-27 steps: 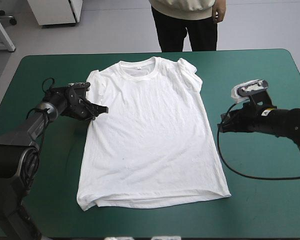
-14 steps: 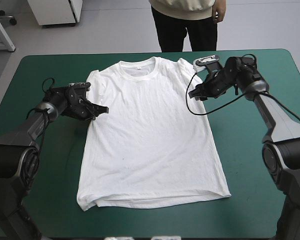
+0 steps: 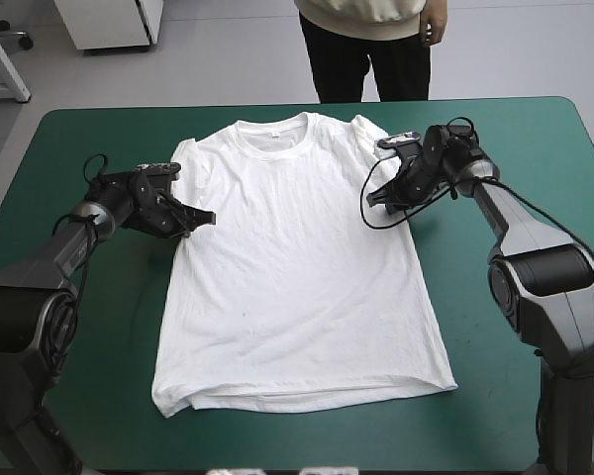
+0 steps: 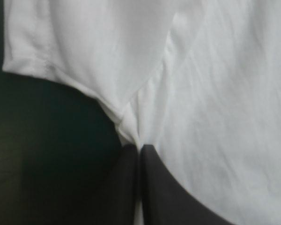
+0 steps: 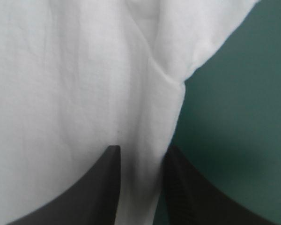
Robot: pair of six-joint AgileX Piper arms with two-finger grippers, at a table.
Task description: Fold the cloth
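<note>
A: Bench (image 3: 515, 396), teal-green cover. Open room?
B: Wide bare strips left and right of the T-shirt (image 3: 297, 267). Narrower strip between hem and near edge. Collar close to the far edge.

A: How does the shirt lie?
B: White, spread flat mid-bench, collar far, hem near. Both sleeves a little rumpled, near-left hem corner slightly turned.

A: Left gripper (image 3: 206, 216)?
B: At the shirt's left side edge, just under the sleeve. Fingers (image 4: 122, 187) pressed together into one point, pinching the cloth where sleeve meets side seam.

A: Right gripper (image 3: 373, 196)?
B: At the right side edge, just below the right sleeve. Its fingers (image 5: 93, 187) parted, the shirt's edge lying in the gap between them: one finger over white cloth, the other over bare cover. Nothing clamped.
</note>
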